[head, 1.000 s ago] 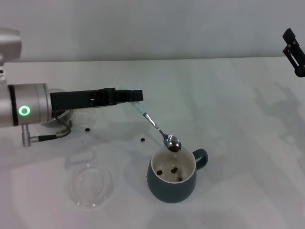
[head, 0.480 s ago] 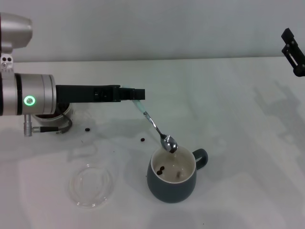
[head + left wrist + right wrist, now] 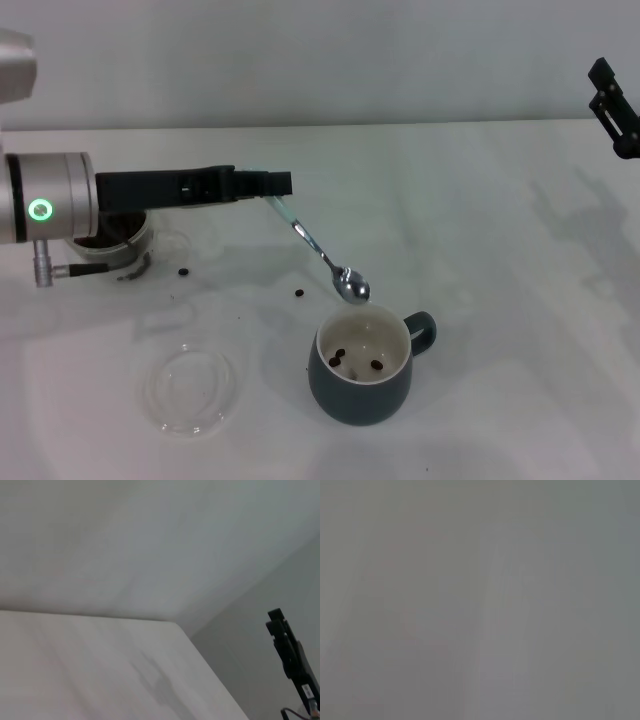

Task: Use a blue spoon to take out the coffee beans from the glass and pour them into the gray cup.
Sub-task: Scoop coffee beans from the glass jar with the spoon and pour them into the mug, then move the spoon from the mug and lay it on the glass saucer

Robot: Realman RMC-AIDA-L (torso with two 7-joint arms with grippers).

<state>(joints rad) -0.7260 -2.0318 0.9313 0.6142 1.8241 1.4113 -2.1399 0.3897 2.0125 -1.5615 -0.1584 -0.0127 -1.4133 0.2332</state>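
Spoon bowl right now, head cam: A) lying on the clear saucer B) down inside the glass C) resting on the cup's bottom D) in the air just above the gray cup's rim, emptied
D: held by the left gripper, the blue spoon hangs with its bowl just above the gray cup rim, no beans visible in it, and coffee beans lie inside the cup.

You have the mug (image 3: 362, 380) at lower centre of the bench (image 3: 500, 300), beans (image 3: 355, 360) inside it. The spoon (image 3: 325, 258) hangs above its rim. The saucer (image 3: 188, 388) lies lower left, the glass (image 3: 112, 236) at mid-left, behind it.
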